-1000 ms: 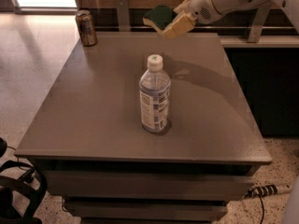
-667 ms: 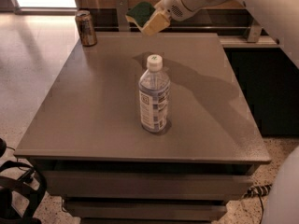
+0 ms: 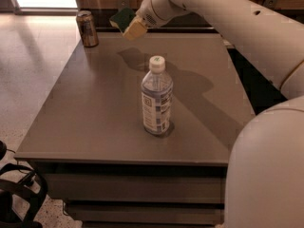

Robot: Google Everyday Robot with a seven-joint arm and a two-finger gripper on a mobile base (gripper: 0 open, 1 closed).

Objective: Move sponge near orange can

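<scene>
Table [image 3: 95, 103], arm [image 3: 228, 13] outstretched, claw [image 3: 128, 24] w/ sponge [image 3: 122, 17] aloft

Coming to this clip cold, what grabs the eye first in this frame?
The big white arm sweeps in from the lower right, its gripper holding the sponge in the air over the far edge of the table, just right of the orange can at the far left corner. A clear water bottle with a white cap stands upright mid-table.
</scene>
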